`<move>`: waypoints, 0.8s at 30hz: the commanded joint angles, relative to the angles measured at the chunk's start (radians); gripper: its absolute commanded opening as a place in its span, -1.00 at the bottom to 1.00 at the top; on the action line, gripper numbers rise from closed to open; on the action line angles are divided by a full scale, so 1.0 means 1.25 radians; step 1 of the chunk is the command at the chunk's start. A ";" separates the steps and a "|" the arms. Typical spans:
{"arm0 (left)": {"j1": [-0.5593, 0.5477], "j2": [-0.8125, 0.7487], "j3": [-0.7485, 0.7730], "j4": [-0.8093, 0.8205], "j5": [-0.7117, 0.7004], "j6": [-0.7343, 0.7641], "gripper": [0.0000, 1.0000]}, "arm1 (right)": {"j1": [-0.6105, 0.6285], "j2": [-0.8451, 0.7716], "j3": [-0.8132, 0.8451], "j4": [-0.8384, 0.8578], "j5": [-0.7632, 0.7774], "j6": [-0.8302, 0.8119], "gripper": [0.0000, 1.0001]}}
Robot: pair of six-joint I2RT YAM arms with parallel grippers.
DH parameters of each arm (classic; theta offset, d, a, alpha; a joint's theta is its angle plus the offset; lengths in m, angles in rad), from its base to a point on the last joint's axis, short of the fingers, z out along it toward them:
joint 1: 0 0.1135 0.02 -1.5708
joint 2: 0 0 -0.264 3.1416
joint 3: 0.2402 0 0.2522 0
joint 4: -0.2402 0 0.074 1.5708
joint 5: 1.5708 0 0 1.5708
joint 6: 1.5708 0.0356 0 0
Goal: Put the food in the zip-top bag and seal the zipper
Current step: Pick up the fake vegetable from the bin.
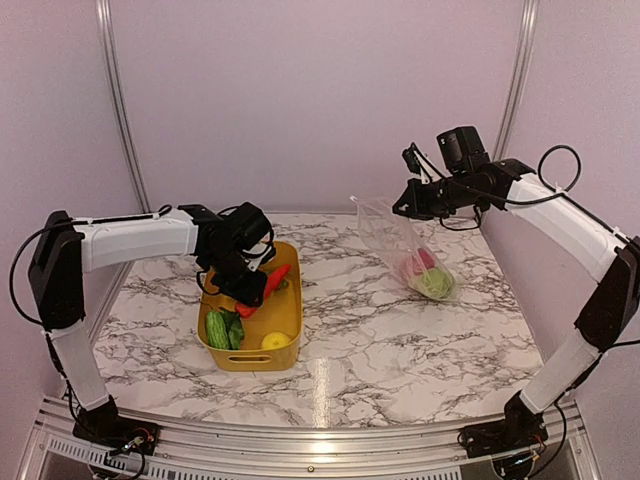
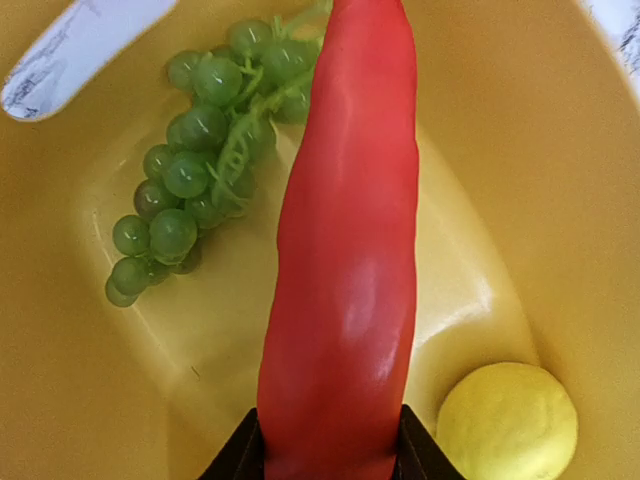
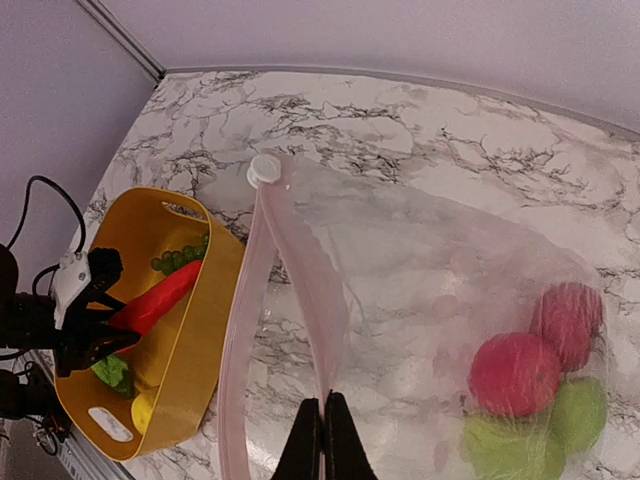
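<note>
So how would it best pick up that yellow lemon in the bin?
Probably from straight above, pinching across the widest middle of the lemon. It is round and sits low in the yellow bin, close to its wall, so a sideways approach looks blocked.

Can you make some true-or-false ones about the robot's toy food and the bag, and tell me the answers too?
1. The left hand is holding the long red toy pepper. True.
2. The clear plastic zip-top bag has nothing in it. False: red and green toy food sits at its bottom.
3. The green toy grape bunch lies in the yellow plastic bin. True.
4. The round yellow toy lemon is inside the bag. False: it lies in the bin, beside the pepper.
5. The right hand is pinching the edge of the bag. True.
</note>
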 commanded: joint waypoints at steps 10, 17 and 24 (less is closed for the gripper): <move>-0.008 -0.267 0.084 -0.012 0.160 -0.094 -0.54 | 0.006 0.091 0.083 0.019 -0.040 -0.002 -1.00; -0.014 -0.294 0.116 0.202 0.218 -0.146 -0.55 | 0.006 0.108 0.103 0.011 -0.054 -0.012 -1.00; -0.026 -0.256 0.120 0.298 0.290 -0.205 -0.59 | 0.006 0.065 0.057 0.035 -0.037 -0.007 -1.00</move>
